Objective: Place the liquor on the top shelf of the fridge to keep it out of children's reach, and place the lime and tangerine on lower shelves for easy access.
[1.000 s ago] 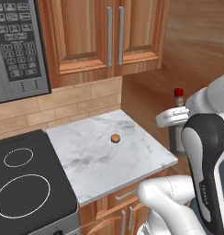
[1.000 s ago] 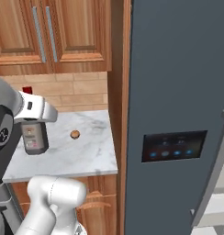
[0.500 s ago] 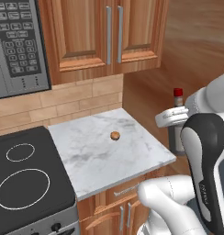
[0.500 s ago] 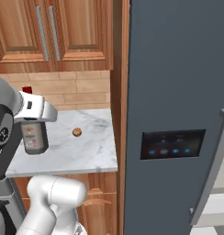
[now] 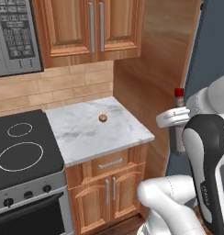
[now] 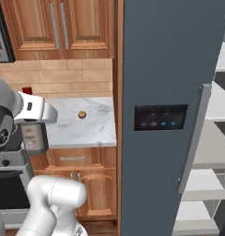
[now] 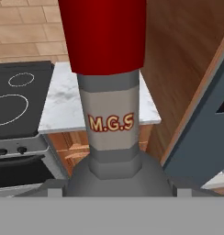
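we see the liquor bottle (image 6: 35,137) carried upright in the air, off the marble counter (image 5: 86,133), in front of the arm. in the right base view its red cap (image 6: 26,90) pokes out above the white wrist and its pale label hangs below it; in the left base view the cap (image 5: 179,92) shows just above the wrist, close to the wooden side panel (image 5: 155,59) and the edge of the fridge (image 6: 174,69). in the hand view the bottle (image 7: 111,133) rises straight up the middle, its neck label reading "m.g.s" and the red cap (image 7: 103,32) at the top. the gripper (image 7: 114,193) sits around the bottle's shoulder, and we take it to be clamped on the glass, though the fingertips themselves are hidden, so the contact is hard to make out.

the tangerine (image 5: 103,118) rests alone on the marble counter, well apart from the bottle, with the black stovetop (image 5: 19,147) to its left. the fridge's dark door with its blue-lit panel (image 6: 160,117) stands shut, and pale grey shelves (image 6: 216,106) show past its right edge.
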You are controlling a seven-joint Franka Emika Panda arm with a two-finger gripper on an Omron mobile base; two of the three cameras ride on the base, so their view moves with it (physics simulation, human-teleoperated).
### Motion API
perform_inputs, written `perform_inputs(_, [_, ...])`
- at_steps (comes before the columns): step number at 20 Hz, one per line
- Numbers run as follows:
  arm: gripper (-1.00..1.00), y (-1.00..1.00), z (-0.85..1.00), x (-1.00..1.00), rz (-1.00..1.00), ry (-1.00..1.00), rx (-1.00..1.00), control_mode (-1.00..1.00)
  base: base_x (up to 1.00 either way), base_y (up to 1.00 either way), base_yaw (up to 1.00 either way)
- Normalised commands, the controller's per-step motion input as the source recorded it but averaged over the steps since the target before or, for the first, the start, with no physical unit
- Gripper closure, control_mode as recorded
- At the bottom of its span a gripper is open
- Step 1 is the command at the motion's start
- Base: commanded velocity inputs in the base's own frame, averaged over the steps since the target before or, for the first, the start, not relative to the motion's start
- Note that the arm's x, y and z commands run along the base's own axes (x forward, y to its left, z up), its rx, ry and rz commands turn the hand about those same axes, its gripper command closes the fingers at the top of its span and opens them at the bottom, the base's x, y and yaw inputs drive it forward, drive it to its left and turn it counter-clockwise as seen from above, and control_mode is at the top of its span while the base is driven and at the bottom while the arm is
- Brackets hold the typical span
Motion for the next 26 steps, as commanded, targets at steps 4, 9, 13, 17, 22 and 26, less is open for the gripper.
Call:
perform_inputs(4, [1.00, 0.00, 0.00, 0.00, 0.00, 0.00, 0.00, 1.00, -0.04, -0.42, 0.10])
perform_inputs(9, [1.00, 0.00, 0.00, 0.00, 0.00, 0.00, 0.00, 1.00, 0.04, -0.81, 0.15])
perform_inputs(13, [1.00, 0.00, 0.00, 0.00, 0.00, 0.00, 0.00, 1.00, 0.04, -0.99, 0.13])
perform_inputs(17, [1.00, 0.00, 0.00, 0.00, 0.00, 0.00, 0.00, 1.00, 0.01, -0.96, 0.11])
perform_inputs(22, [1.00, 0.00, 0.00, 0.00, 0.00, 0.00, 0.00, 1.00, 0.01, -0.82, 0.07])
perform_inputs(26, [1.00, 0.00, 0.00, 0.00, 0.00, 0.00, 0.00, 1.00, 0.01, -0.64, 0.02])
